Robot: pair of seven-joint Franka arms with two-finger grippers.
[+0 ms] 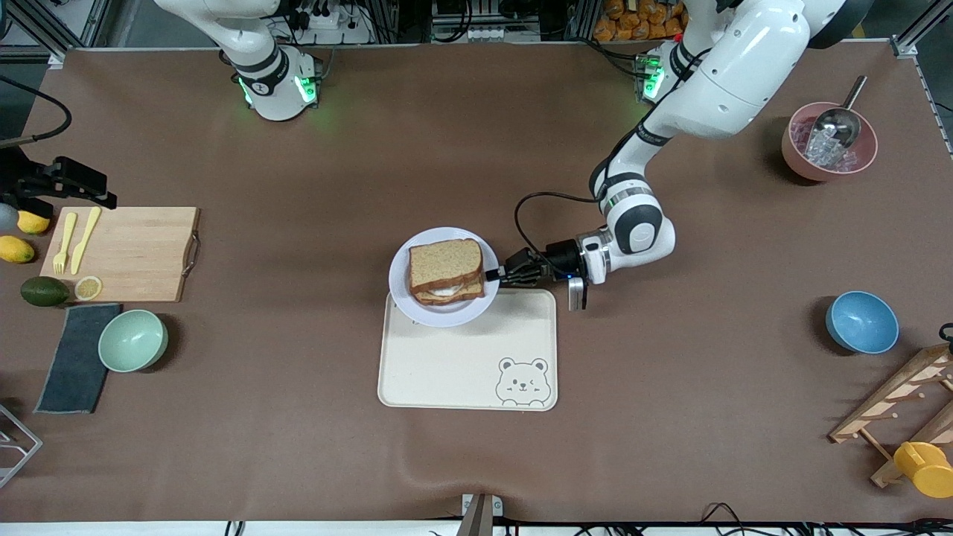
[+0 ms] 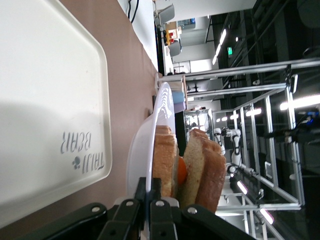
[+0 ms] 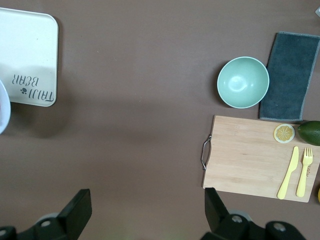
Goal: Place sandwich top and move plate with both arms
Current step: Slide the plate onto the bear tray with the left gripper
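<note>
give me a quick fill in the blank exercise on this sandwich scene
1. The left pincer is shut on the rim of the round white ____.
2. The light-brown wholemeal bread slice lies on top of the ____.
3. The right pincer hangs ____ above the brown table.
4. The plate overlaps a corner of the cream bear-printed ____.

Missing: plate; sandwich; open; tray
</note>
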